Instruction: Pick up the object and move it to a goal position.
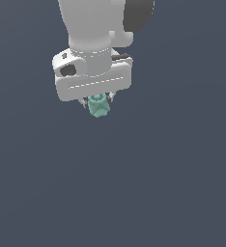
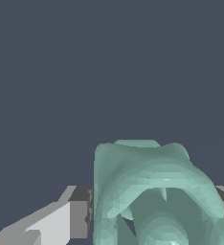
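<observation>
The object is a small mint-green lumpy item. It hangs just under my white gripper in the exterior view, near the upper middle of the picture. The gripper is shut on it, with the short fingers pressed against its two sides. In the wrist view the object fills the space between the two fingers, and its ringed end shows close to the camera. The far finger is mostly hidden behind the object. My gripper in the wrist view holds it against a plain dark background.
Only a flat dark blue-grey background shows around and below the arm in both views. No goal marker, edge or other object is visible.
</observation>
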Robot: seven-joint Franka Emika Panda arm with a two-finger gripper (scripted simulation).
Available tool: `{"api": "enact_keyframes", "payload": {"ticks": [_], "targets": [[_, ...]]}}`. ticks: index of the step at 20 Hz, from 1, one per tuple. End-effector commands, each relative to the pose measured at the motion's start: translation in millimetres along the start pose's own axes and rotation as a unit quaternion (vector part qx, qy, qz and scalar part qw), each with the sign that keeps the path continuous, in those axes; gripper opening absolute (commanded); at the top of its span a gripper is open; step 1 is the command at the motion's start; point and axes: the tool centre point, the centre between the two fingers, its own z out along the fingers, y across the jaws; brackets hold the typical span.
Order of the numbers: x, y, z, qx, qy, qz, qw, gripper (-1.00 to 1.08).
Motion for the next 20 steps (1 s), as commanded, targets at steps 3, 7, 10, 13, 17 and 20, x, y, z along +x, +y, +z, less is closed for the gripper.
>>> {"api": "enact_keyframes", "payload": {"ticks": [3, 7, 10, 13, 17, 20], "targets": [[-15.5, 10.2, -49.2, 0.000, 0.000, 0.000, 1.0000, -1.00], [-25.5, 18.2, -84.3, 0.000, 0.000, 0.000, 1.0000, -1.00], [-30.7, 22.9, -104.0, 0.000, 0.000, 0.000, 1.0000, -1.00], [-34.3, 26.4, -118.4, 0.000, 0.000, 0.000, 1.0000, -1.00], [-36.8, 29.5, -129.9, 0.000, 0.000, 0.000, 1.0000, -1.00], [-37.5, 30.4, -133.3, 0.000, 0.000, 0.000, 1.0000, -1.00]]}}
